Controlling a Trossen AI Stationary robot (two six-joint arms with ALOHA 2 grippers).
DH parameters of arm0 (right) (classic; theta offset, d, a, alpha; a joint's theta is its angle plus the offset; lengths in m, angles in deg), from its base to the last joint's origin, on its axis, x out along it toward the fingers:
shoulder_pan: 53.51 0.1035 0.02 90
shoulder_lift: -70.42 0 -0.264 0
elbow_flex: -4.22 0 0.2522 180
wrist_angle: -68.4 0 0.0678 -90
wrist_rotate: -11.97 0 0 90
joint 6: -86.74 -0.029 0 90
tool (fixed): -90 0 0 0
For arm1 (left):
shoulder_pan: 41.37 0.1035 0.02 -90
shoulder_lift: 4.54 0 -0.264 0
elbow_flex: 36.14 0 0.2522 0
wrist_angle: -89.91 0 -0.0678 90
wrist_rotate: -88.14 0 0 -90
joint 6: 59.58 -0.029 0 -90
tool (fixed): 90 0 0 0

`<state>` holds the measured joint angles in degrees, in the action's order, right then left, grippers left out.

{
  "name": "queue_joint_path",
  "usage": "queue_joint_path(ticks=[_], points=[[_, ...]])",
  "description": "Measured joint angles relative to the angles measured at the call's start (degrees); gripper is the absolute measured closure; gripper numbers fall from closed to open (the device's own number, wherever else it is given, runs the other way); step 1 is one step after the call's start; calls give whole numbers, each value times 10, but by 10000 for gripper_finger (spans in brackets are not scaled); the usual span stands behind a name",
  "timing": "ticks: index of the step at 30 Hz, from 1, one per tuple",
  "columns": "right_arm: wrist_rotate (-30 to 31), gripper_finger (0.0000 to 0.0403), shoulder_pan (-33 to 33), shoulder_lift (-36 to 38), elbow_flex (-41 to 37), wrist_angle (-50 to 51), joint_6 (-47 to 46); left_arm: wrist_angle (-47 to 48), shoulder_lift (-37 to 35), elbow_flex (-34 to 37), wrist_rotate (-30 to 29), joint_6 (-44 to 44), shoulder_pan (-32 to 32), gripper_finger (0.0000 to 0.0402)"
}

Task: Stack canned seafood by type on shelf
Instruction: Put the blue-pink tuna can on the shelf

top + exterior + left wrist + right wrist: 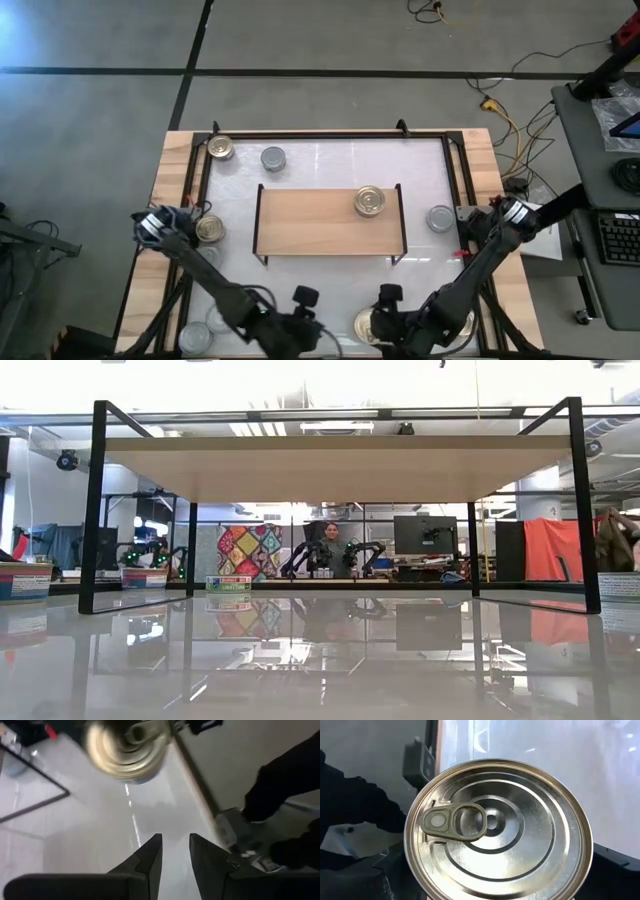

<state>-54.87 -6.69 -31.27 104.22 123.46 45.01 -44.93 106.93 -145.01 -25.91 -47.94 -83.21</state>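
Note:
The shelf (pixel 320 222) stands mid-table with one gold-topped can (pixel 370 201) on its right part; the low view shows the shelf's underside (pixel 320 470). My right gripper (pixel 495 870), near the table's near edge (pixel 378 318), is shut on a gold-topped can (pixel 497 827) with a pull tab. My left gripper (pixel 175 837) is beside it at the near edge (pixel 300 308), its fingers a narrow gap apart with nothing between them. A blurred gold can (pixel 127 747) shows farther off in the left wrist view. My right gripper holds the gold-topped can by its round side wall, one finger (pixel 380 875) on each side. The can's ribbed top (pixel 535 795) faces the wrist camera and hides the places of contact. The can is clear of the table.
Loose cans stand on the white tabletop: gold (pixel 220 149) and silver (pixel 273 158) at the far left, gold (pixel 210 229) at the left, silver (pixel 440 217) at the right, two silver (pixel 205 328) at the near left. A black frame (pixel 330 135) borders the table.

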Motion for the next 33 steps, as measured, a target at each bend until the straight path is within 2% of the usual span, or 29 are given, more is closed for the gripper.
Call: queue_joint_path(ticks=[8, 12, 15, 18, 22, 28, 33], points=[[93, 28, -37, 3, 100, 195, 52, -5, -25, 1, -9, -30, -15, 318], [119, 27, -81, 14, 112, 278, 65, -54, -26, 1, -25, -105, 0, 318], [119, 27, -117, 29, 104, 295, 92, -91, -29, 1, -27, -175, 22, 318], [111, 27, -151, 49, 101, 310, 112, -89, -41, 1, -28, -212, 53, 318], [113, 26, -178, 83, 95, 312, 131, -88, -56, 1, -29, -230, 100, 318], [106, 26, -185, 119, 56, 300, 148, -96, -54, 1, -23, -232, 159, 318], [75, 26, -195, 129, 12, 267, 148, -142, -51, 3, -20, -246, 188, 318]])
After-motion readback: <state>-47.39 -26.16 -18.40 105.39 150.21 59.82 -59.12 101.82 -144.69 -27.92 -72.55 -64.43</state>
